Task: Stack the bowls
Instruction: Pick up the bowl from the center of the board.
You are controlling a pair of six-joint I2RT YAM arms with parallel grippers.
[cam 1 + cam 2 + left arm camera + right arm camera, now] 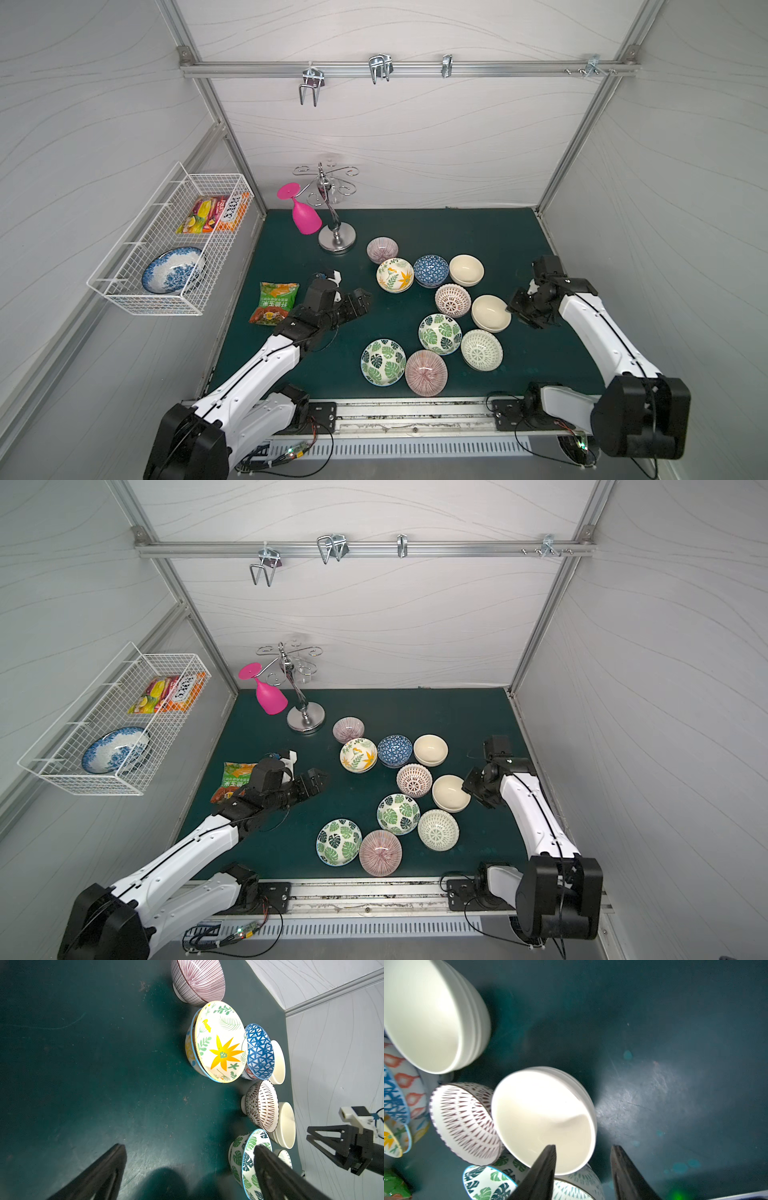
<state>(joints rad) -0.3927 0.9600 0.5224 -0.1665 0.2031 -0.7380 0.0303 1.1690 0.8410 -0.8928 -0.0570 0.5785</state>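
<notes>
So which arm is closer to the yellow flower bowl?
Left. The left gripper sits just beside the yellow flower bowl, jaws open; the right gripper is much farther off, at a cream bowl.

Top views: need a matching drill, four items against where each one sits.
Items:
1. pink goblet
2. blue-and-white dish
3. green snack packet
4. yellow-orange floral bowl

Places:
a. nested in another bowl
b. in the white wire basket
c. upside down at the chrome rack
d. lying on the green mat, apart from the bowls

Pairs: 1-c, 2-b, 3-d, 4-a.
</notes>
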